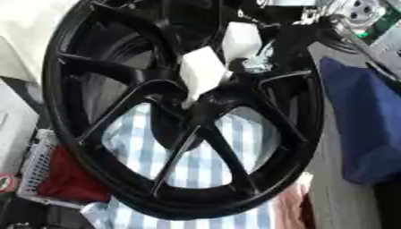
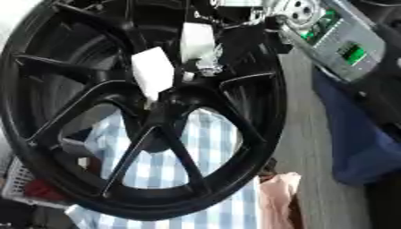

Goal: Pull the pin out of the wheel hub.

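- A large black wheel hub fills most of both eye views — upright and tilted, its spokes fanning out from a dark centre.
- The right hand comes in from the upper right, its arm showing silver joints and a green-lit panel.
- Two white blocks angle down side by side toward the hub's centre, slightly apart from each other.
- The lowest white block touches or nearly touches the hub near its centre; which, one cannot tell.
- A small metallic piece sits at the right-hand white block — whether it is the pin cannot be made out.
- Whether the fingers clamp anything cannot be told.
- Below the fingers, through the spokes, lies a blue-and-white checked cloth.
- To the right of the fingers hangs a dark blue fabric.
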